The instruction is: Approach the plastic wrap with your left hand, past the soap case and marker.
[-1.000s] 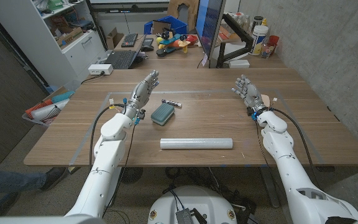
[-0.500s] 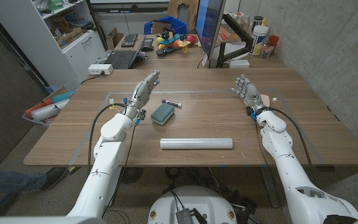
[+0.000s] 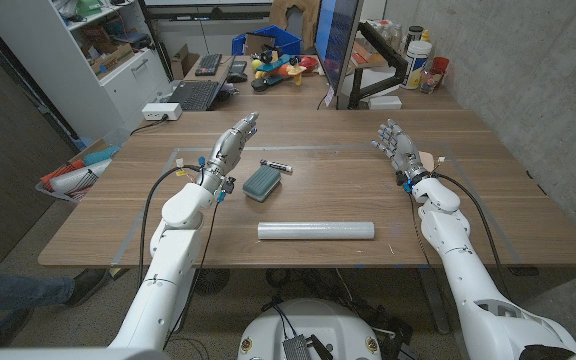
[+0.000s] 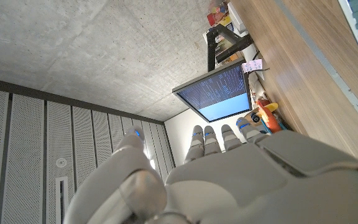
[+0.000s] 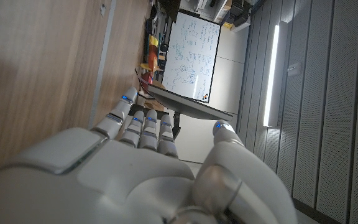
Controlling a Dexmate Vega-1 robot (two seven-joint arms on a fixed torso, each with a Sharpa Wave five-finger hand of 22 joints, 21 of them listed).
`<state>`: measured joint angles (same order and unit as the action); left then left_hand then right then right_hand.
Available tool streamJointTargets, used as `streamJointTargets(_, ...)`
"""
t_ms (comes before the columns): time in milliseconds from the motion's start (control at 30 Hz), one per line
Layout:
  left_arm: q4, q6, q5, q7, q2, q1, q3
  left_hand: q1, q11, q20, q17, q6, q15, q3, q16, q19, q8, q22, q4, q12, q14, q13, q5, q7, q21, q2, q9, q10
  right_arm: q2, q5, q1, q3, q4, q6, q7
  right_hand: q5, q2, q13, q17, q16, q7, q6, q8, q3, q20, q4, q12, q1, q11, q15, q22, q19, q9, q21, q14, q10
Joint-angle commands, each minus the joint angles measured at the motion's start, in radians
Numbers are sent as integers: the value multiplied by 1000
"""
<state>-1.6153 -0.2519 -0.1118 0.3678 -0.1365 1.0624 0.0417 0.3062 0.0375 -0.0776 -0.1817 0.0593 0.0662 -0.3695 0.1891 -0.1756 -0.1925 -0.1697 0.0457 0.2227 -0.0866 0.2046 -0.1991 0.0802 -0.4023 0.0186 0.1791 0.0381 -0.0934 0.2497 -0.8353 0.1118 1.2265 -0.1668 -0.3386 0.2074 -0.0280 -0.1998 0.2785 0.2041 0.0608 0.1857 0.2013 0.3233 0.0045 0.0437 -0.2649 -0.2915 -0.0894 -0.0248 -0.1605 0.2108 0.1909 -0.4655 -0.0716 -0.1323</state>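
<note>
Plastic wrap lies lengthwise near the table's front edge, roughly centred, well apart from both hands and untouched; a smooth roll, so I'd expect any sideways nudge to send it rolling off the wooden table. Next out, soap case sits just right of the left forearm, with the marker just beyond it, close to its far corner. Left hand is raised over the table beyond and left of the case, fingers extended and close together, holding nothing. Main risk: the hand has to come back toward the robot and inward, and the case lies almost on that line, so a low sweep could clip it with wrist or forearm and shove it into the marker or the roll. Marker is round, likely rolls if bumped. Right hand is up on the far right, fingers spread, empty, clear of the path
</note>
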Motion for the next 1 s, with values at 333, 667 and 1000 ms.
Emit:
streamJointTargets(333, -10, -23, 13, 13, -11, 13, -9, 17, -5, -6, 0, 15, 0, -3, 5, -22, -5, -4, 13, 0, 4, -1, 5, 0, 10, 1, 2, -6, 11, -2, 2, 0, 0, -8, 20, 7, -3, -2, -4, 8, -3, 13, 2, 2, 0, 7, 7, 9, 1, 1, -6, 9, 1, 11, -9, -9)
streamJointTargets(667, -4, -34, 16, 26, -15, 9, -23, 19, -7, -6, 0, 19, -2, -3, 5, -20, -5, -5, 17, 0, 5, -1, 6, -2, 13, 1, 2, -8, 9, -3, 13, 0, -11, -9, 19, 7, -4, -1, -7, 9, -3, 13, 1, 1, 1, 8, 10, 11, 1, 0, -6, 11, 0, 16, -11, -11)
streamJointTargets(1000, -8, -30, 28, 36, -20, 10, -40, 22, -5, -7, 0, 19, -2, -4, 5, -18, -4, -5, 20, 0, 6, -2, 7, -1, 17, 2, 2, -8, 9, 0, 31, 4, -36, -19, 10, 7, -4, 0, -9, 9, -4, 13, 1, 1, 1, 8, 13, 13, 2, 0, -6, 12, 0, 21, -11, -14)
